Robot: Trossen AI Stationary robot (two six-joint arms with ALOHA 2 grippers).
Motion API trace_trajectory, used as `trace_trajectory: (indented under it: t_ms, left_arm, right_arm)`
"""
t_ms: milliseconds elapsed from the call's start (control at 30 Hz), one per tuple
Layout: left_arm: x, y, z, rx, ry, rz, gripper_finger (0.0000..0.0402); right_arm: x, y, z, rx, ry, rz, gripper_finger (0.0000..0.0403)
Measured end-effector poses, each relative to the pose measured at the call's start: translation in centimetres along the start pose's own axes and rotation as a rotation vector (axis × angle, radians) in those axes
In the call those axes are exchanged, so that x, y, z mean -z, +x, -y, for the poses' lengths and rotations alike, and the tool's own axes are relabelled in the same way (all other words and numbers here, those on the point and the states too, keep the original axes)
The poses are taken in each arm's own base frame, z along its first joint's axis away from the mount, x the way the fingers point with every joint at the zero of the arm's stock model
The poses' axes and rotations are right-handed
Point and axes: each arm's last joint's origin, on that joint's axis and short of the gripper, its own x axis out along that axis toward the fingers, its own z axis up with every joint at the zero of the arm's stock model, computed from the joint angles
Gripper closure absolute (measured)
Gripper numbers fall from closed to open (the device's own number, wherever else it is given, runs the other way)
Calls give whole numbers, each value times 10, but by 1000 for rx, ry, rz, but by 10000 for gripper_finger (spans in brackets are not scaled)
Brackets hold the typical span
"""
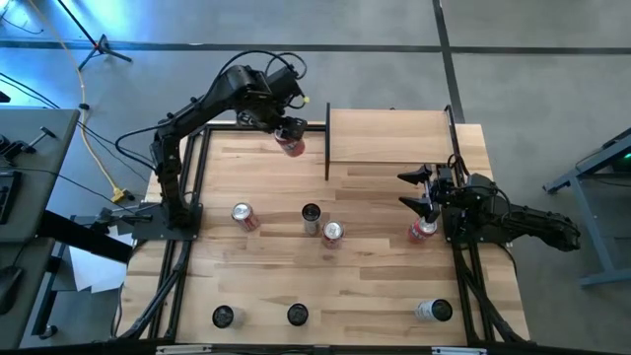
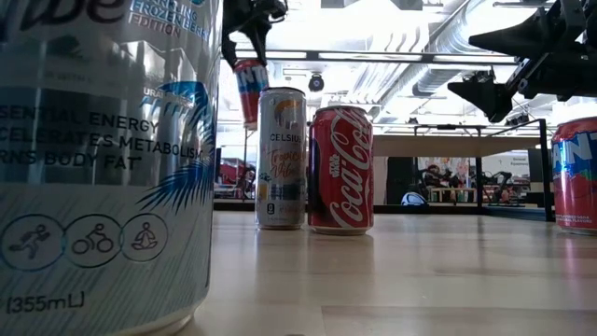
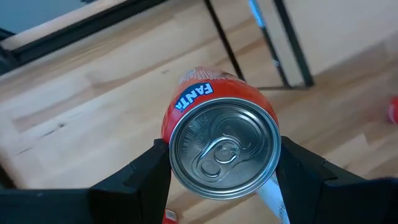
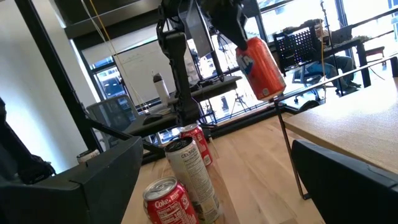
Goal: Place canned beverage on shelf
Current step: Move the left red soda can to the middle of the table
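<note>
Left gripper (image 1: 290, 136) grasps an orange Fanta can (image 3: 221, 146) (lifted) near the shelf (image 1: 389, 135) at the table's far edge; right gripper (image 1: 422, 191) spread empty

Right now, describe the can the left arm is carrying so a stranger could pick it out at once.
Start at the shelf, the small pale board at the table's far edge. Just off its left end, the left end effector is shut on an orange Fanta can, tilted in the air. Every other can stands on the tabletop; this is the only one lifted off it.
</note>
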Motion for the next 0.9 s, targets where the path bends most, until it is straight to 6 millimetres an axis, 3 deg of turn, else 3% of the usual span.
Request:
trace_trajectory:
  t_ms: [233,367,667,900]
  left_arm:
    - [20,-3,24,31,77,-14,190]
    - [28,5,39,25,113,-35,190]
    - [39,47,73,-26,192,-110,190]
    - [36,73,82,-45,195,-156,190]
  right_arm:
    - [0,0,0,0,0,0,4]
    - [0,0,0,0,0,0,4]
    - [1,0,0,3,2,-9,4]
    - [2,0,1,9,5,-25,4]
